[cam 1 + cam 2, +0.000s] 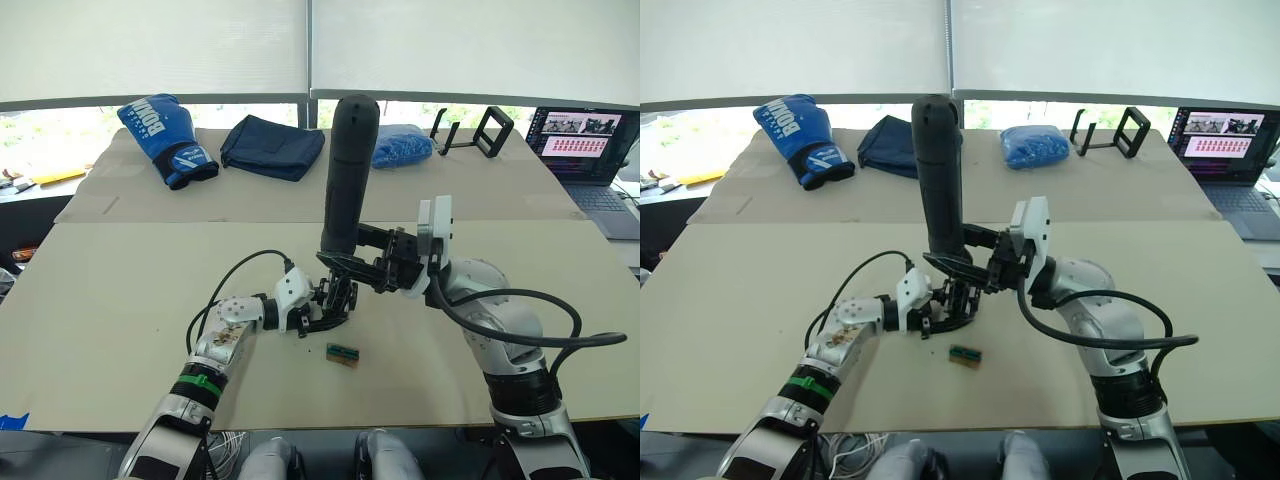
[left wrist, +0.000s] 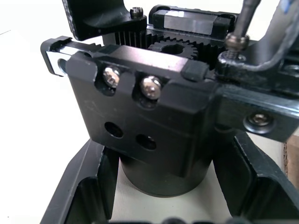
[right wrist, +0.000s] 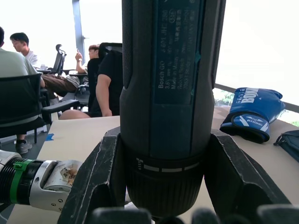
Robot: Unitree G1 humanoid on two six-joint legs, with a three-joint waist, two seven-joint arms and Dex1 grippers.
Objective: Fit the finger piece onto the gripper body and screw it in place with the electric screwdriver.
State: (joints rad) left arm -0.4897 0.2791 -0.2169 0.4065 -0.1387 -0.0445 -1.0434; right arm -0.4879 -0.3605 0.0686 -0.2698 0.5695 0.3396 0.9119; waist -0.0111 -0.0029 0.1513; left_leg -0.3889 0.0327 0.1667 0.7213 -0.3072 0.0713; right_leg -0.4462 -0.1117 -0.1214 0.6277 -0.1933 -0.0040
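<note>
Right gripper (image 1: 345, 258) clamps the electric screwdriver (image 1: 345, 175) upright, left gripper (image 1: 325, 305) pinching the gripper body (image 2: 154, 121); imo bit could slip off the screw (image 2: 237, 42) if the driver tilts.

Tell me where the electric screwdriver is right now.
The electric screwdriver stands near upright at table centre, clamped in the right gripper, bit down on the gripper body.

Cardboard-covered table (image 1: 110, 290) carries green-and-brown block (image 1: 342, 353), boxing glove (image 1: 165, 138); laptop (image 1: 590, 150) is off the table to the right
</note>
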